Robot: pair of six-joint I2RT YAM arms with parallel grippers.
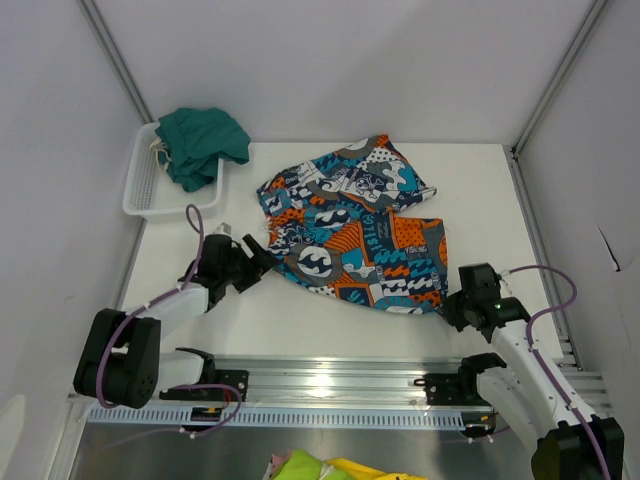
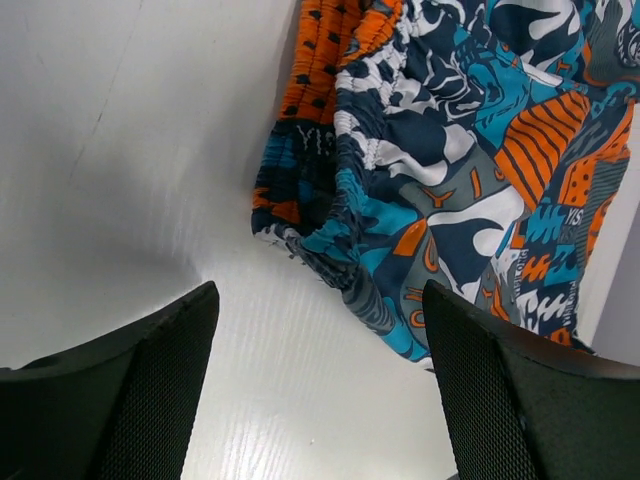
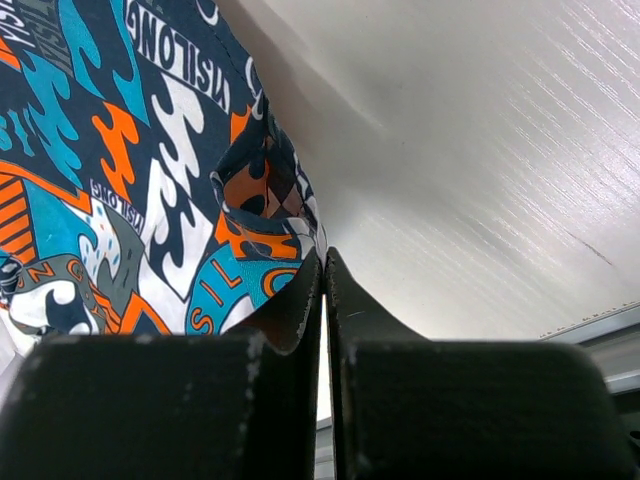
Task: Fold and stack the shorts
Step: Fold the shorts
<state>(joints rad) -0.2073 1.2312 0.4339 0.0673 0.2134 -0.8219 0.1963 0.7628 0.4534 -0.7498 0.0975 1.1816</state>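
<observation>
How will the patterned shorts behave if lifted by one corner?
Likely floppy: the patterned shorts lie creased, waistband bunched. Probably light, since the cloth looks thin. Pushed, they would likely wrinkle rather than slide whole.

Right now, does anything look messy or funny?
Yes. The green shorts are scrunched in a heap, spilling over the rim of the white basket. The patterned shorts lie rumpled and crooked on the table, not folded.

Overhead and close wrist views share printed shorts (image 1: 350,235).
</observation>
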